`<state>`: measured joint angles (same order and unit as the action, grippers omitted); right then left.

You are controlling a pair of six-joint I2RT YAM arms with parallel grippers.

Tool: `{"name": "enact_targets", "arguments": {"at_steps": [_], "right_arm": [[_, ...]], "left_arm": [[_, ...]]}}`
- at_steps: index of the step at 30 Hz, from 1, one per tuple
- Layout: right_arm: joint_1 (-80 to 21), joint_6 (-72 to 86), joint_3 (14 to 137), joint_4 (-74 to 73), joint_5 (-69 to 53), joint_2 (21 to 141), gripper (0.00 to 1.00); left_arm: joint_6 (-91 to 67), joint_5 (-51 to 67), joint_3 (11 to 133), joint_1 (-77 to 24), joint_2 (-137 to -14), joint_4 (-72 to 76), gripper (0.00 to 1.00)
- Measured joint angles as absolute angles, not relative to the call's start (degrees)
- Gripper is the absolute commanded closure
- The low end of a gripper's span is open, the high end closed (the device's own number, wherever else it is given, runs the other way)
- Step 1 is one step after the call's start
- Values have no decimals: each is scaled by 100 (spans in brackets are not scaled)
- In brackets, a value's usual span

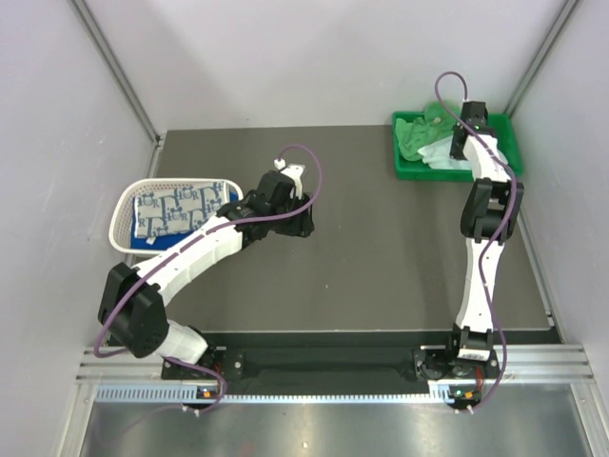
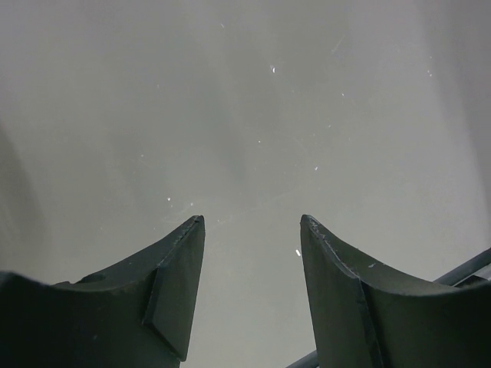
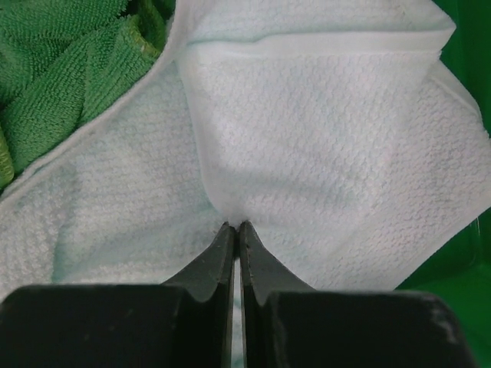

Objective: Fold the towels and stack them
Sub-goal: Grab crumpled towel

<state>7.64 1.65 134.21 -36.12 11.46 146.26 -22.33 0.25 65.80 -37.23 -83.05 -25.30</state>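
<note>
Well, the dark flat table (image 1: pixel 381 248) has a white basket (image 1: pixel 119 224) full of holes at its left edge. In it lies a folded blue-grey patterned towel (image 1: pixel 181 208), a flat long shape running left to right. A hard green tray (image 1: pixel 447 174) sits at the far right corner. Inside, a fuzzy green towel (image 3: pixel 54 69) is bunched up beside a soft, bumpy pale towel (image 3: pixel 307 138), whose pinched fold points at the right claw (image 3: pixel 236 228). That claw is squeezed tight on the pale towel. The left claw (image 2: pixel 252 218) hangs half wide over bare table.

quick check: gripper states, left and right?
Left gripper: open, holding nothing.
Right gripper: closed, pinching a fold of the white towel in the green tray.
</note>
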Motion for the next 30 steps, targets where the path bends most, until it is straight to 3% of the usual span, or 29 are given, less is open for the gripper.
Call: {"name": "enact_targets", "arguments": {"at_steps": [12,30], "right_arm": [[764,377,12597,-2816,1310,14077,100],[436,508,12328,-2408,1273,11832,100]], "left_arm": [[-2233,67,6582,-3723,-8305,-2523,43],[-2235,60,6582,-3723,-8272,-2521,44]]}}
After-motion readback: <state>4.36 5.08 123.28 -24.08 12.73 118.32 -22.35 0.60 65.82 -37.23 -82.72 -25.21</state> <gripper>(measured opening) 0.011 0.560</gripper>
